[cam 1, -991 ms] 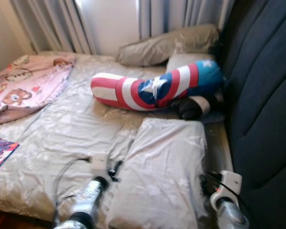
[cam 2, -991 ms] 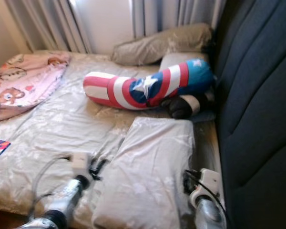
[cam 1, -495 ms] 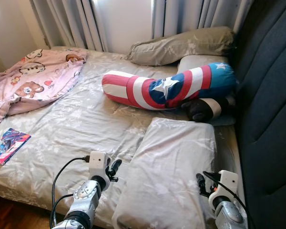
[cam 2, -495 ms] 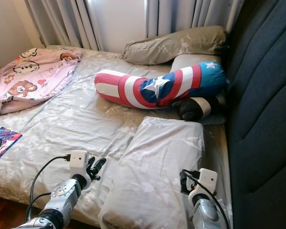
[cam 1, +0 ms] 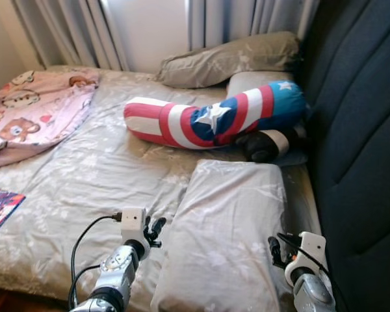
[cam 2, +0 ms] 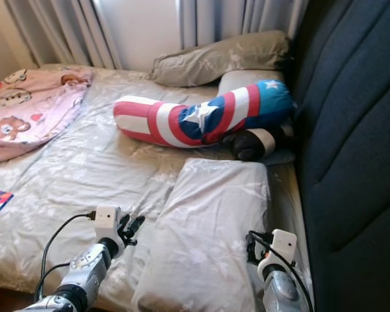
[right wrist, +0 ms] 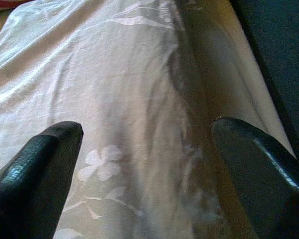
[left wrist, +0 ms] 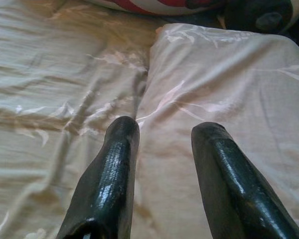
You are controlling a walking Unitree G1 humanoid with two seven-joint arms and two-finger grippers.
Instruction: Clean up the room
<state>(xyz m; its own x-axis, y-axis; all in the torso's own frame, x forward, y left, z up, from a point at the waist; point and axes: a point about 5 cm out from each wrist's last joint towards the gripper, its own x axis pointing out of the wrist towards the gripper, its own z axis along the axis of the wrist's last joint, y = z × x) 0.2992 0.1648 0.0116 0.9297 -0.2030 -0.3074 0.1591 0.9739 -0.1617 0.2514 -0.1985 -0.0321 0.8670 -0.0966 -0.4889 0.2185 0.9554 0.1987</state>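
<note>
— What lies right in front of the robot?

— A grey floral pillow (cam 1: pixel 227 234), lying flat on the near right part of the bed (cam 1: pixel 97 175), close to the dark blue padded headboard (cam 1: pixel 357 149). The left gripper (left wrist: pixel 162 137) hangs at the pillow's left edge, its two black fingers spread apart and holding nothing. The right gripper (right wrist: pixel 147 132) is at the pillow's right side, next to the headboard, fingers wide apart and also empty.

— And beyond the pillow?

— A long bolster cushion in red and white stripes, with a blue patch and a white star (cam 1: pixel 214 120), stretches across the bed. Just beside its right end sits a dark plush toy with a pale band (cam 1: pixel 266 144), near the headboard. Behind the cushion, another grey pillow (cam 1: pixel 231 58) rests against the grey curtains (cam 1: pixel 71 32).

— Anything on the left side?

— A pink blanket printed with cartoon bears (cam 1: pixel 32 114) is bunched at the far left corner. Nearer, at the left edge, a colourful book or magazine (cam 1: pixel 0 208) lies on the sheet.
</note>
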